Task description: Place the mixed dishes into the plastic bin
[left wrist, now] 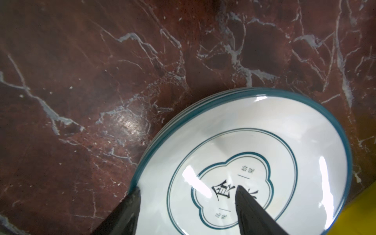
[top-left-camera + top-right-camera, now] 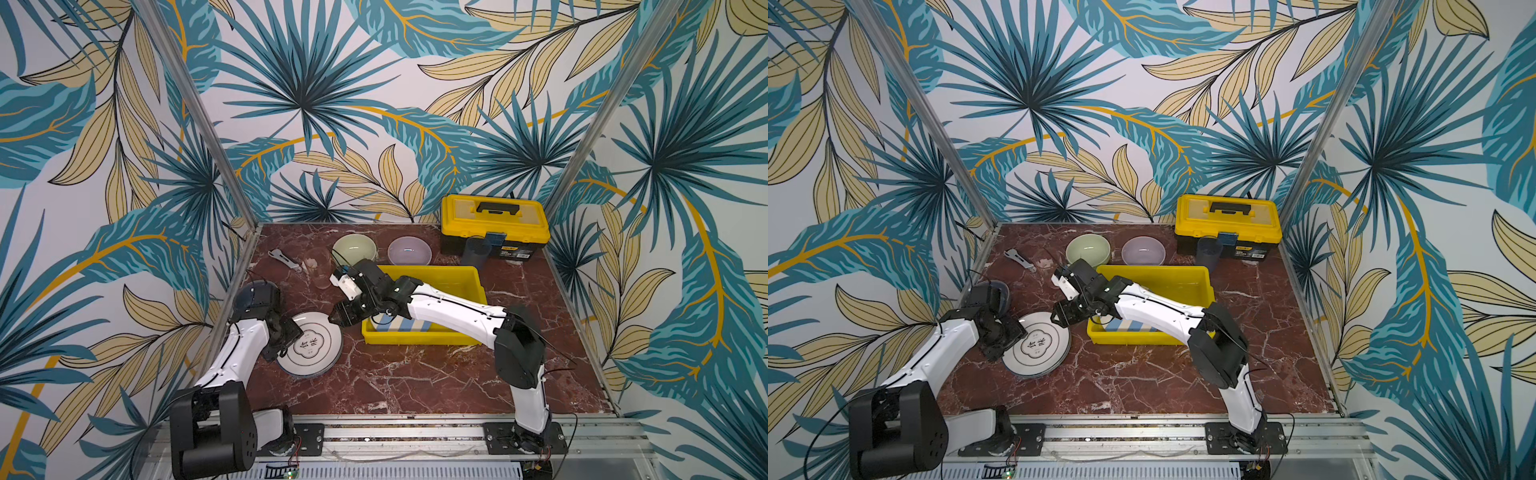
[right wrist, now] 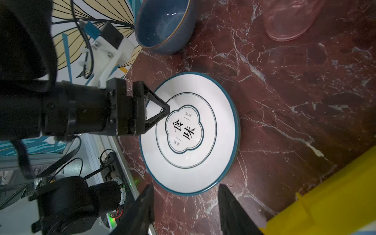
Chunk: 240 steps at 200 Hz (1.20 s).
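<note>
A stack of white plates (image 2: 316, 353) (image 2: 1042, 353) (image 1: 264, 126) (image 3: 193, 168) with a dark ring emblem lies at the front left. My left gripper (image 2: 296, 333) (image 1: 188, 193) is open over it, one finger at the near rim, the other above the emblem. My right gripper (image 2: 336, 318) (image 3: 186, 201) hangs open and empty between that stack and the yellow plastic bin (image 2: 436, 272) (image 2: 1163, 272) (image 3: 335, 199). A blue-and-cream striped plate (image 2: 399, 326) lies in the bin under the right arm. Pale green (image 2: 354, 248), lilac (image 2: 409, 250) and blue-grey (image 3: 164, 24) bowls stand on the table.
A clear tumbler (image 2: 322, 268) (image 3: 289, 20) stands left of the bin, a bluish tumbler (image 2: 476, 251) before the yellow-and-black toolbox (image 2: 494, 224). A grey metal tool (image 2: 282, 259) lies at the back left. Metal frame posts bound both sides.
</note>
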Tool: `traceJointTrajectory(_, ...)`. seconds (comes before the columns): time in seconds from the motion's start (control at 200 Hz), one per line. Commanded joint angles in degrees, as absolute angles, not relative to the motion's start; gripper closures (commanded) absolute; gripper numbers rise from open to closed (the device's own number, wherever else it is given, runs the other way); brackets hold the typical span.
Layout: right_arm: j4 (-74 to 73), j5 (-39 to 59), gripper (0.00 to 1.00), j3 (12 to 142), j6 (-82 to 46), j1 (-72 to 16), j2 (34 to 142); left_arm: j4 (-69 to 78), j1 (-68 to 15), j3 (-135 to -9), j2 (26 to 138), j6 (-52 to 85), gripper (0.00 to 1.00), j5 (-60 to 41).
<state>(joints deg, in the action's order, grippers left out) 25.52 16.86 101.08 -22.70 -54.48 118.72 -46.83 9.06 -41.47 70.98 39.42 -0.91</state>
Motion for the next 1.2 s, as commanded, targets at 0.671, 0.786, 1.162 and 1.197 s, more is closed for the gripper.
traceJointTrajectory(0.671, 38.56, 8.34, 0.51, 116.62, -23.62, -57.48, 135.08, -39.74, 9.93, -37.79, 70.65, 38.24, 0.45, -2.58)
traceJointTrajectory(0.786, 38.53, 7.97, 0.52, 117.68, -23.91, -57.79, 136.22, -39.73, 9.97, -38.14, 71.0, 37.85, 0.52, -2.84)
traceJointTrajectory(1.162, 41.3, 6.41, 0.51, 122.45, -22.69, -58.1, 138.13, -48.09, 9.96, -43.25, 66.19, 39.77, 0.29, 15.52)
traceJointTrajectory(1.197, 41.84, 5.84, 0.51, 123.17, -22.44, -58.18, 138.29, -48.01, 10.0, -43.24, 66.31, 40.35, 0.27, 16.49)
